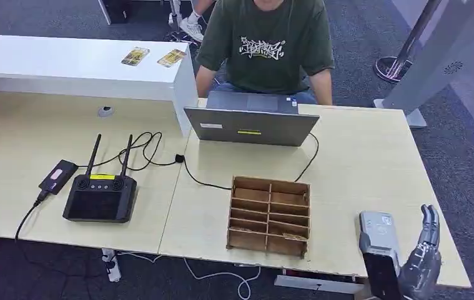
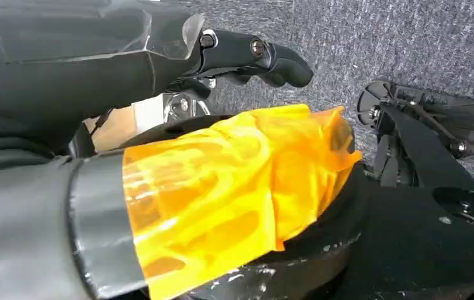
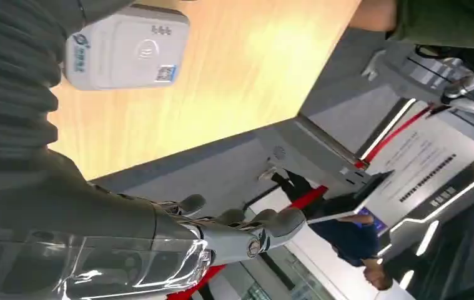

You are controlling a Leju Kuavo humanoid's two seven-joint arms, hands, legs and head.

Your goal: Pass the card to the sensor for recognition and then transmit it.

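Two cards (image 1: 153, 57) lie on the white counter (image 1: 65, 69); one sensor (image 1: 376, 231) sits on the surface (image 1: 359, 169). The right hand (image 1: 423, 253), partly cut off, holds nothing, fingers apart; the left hand (image 2: 256, 59) is open, fingers stretched out.

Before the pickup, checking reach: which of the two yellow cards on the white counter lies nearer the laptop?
The right-hand yellow card, close to the counter's end; the other lies farther left.
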